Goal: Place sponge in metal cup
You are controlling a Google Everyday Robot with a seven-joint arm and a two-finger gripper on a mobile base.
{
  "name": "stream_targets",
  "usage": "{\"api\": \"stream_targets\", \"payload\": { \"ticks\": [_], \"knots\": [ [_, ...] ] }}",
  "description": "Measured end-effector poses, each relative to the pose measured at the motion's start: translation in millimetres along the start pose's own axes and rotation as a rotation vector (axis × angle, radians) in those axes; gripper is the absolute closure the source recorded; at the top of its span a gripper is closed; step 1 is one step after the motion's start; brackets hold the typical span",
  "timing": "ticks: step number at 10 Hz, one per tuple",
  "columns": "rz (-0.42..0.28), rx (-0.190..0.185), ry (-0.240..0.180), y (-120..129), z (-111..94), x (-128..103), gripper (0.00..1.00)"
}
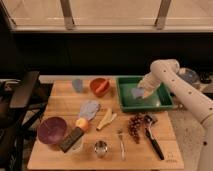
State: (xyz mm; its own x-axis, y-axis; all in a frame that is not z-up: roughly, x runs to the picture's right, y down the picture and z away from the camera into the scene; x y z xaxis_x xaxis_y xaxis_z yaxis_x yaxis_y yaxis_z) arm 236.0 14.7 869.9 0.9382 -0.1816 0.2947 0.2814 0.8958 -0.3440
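Observation:
My gripper holds a pale blue sponge [135, 93] over the green tray [161, 102] at the back right of the wooden table. My gripper [142, 90] is raised above the tray's floor, right at the sponge's right edge, and part of the sponge is hidden behind it. The small metal cup [100, 148] stands upright near the table's front edge, left of a fork [121, 143] and far from the gripper.
An orange bowl [99, 86] and a small grey cup [77, 85] stand at the back. A blue cloth [89, 109], a banana [106, 119], a purple bowl [52, 130], grapes [135, 126] and a black-handled tool [153, 137] lie around the metal cup. A chair [22, 95] stands to the left.

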Motion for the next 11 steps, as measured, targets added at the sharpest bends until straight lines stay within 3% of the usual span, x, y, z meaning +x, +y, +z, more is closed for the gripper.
{"api": "stream_targets", "payload": {
  "ticks": [3,7,11],
  "knots": [
    [-0.08,-0.008,-0.021,17,-25,-42,1.0],
    [-0.129,-0.032,-0.068,76,-38,-103,1.0],
    [-0.137,-0.04,-0.078,89,-40,-116,1.0]
  ]
}}
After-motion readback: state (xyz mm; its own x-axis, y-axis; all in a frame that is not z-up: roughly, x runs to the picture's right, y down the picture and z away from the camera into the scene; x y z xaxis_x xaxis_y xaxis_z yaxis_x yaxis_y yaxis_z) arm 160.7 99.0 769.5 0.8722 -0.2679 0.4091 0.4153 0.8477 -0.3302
